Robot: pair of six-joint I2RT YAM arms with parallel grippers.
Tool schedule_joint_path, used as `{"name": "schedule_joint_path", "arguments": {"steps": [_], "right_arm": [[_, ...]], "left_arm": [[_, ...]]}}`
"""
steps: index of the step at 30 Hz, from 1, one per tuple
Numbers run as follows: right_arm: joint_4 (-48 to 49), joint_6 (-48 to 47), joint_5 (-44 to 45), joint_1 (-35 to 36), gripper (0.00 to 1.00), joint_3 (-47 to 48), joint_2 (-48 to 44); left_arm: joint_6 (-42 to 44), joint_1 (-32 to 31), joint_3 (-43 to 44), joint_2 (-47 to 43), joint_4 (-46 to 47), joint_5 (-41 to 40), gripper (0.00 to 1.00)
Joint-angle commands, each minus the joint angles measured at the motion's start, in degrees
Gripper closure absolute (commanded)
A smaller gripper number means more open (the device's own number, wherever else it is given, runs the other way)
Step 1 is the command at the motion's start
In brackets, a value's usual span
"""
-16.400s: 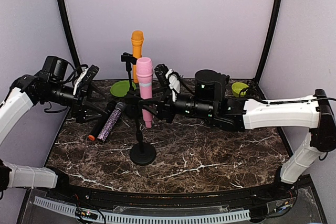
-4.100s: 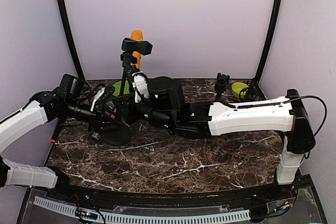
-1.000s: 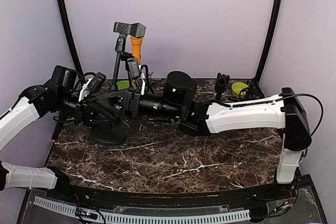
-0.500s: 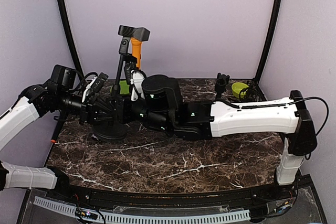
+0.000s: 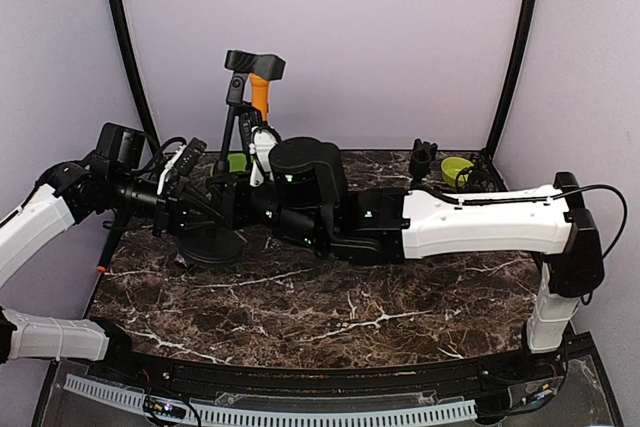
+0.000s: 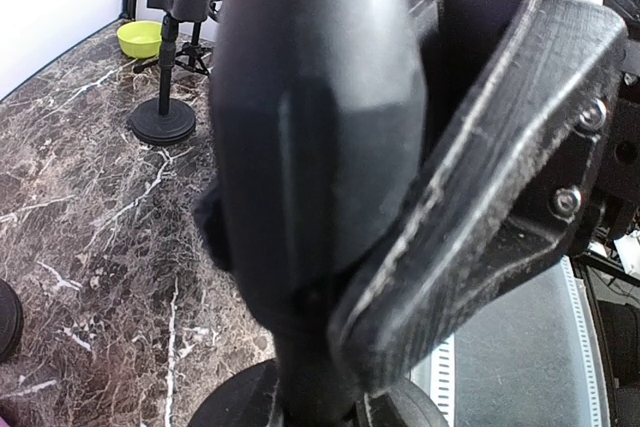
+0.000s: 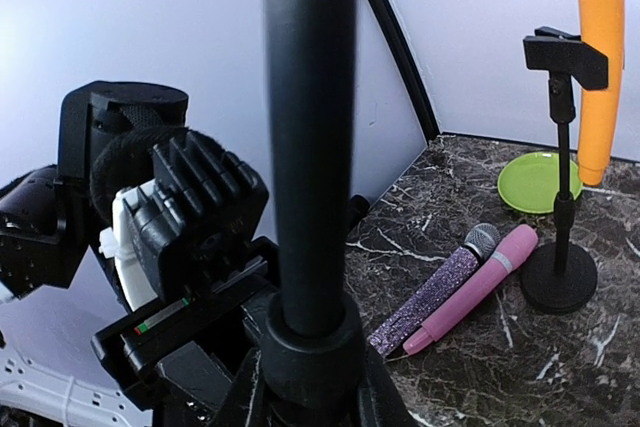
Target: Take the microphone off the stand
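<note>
Off the stand (image 7: 308,147) and flat on the table (image 7: 615,342), the pink microphone (image 7: 478,282) lies right beside a glittery purple microphone (image 7: 432,292). Both pincers are on that stand: left gripper (image 5: 200,212) and right gripper (image 5: 240,207), each clamped tight around its pole.

Left arm (image 5: 35,217) comes in from the left edge, forearm about level, wrist pointing right. Left gripper (image 5: 200,212) is clamped on the stand (image 5: 229,132), with one finger (image 6: 480,197) pressed flat against it. Right arm (image 5: 480,222) is raised and sharply bent at the elbow, forearm about level from the right side, reaching far left. Right gripper (image 5: 240,205) is closed tight on the same stand, just beside the left gripper.
</note>
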Motion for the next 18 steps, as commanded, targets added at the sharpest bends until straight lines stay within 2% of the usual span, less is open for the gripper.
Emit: {"name": "schedule_joint_path", "arguments": {"steps": [1, 3, 7, 11, 12, 13, 14, 18], "right_arm": [[4.36, -1.08, -1.23, 0.23, 0.94, 1.17, -0.71], [7.99, -2.06, -4.83, -0.05, 1.00, -1.16, -1.80], [20.17, -3.07, -19.19, -1.30, 1.00, -6.86, -4.15], [27.39, -3.07, -19.19, -2.70, 1.00, -9.00, -4.49], [29.36, -2.88, -22.48, -3.03, 1.00, -9.65, -4.40], [32.14, -0.72, -35.96, -3.38, 1.00, -10.36, -4.39], [34.63, 0.50, -40.67, -3.67, 1.00, -11.16, -4.38], [48.44, 8.12, -49.22, -5.65, 1.00, -15.30, -3.82]], "left_arm": [[1.54, 0.33, 0.75, -1.00, 1.93, 1.47, 1.00], [1.62, 0.31, 0.80, -0.97, 1.54, 2.15, 1.00], [1.63, 0.36, 1.54, -0.76, 0.19, 5.71, 1.00], [-0.04, 0.33, 2.47, -0.44, -0.13, 10.42, 1.00], [-0.64, 0.39, 2.63, -0.33, -0.05, 11.66, 1.00], [-1.26, 0.34, 2.79, -0.25, 0.02, 12.77, 1.00], [-2.00, 0.32, 2.93, -0.23, 0.39, 13.81, 1.00], [-4.87, 0.34, 3.19, -0.22, 1.89, 16.75, 1.00]]}}
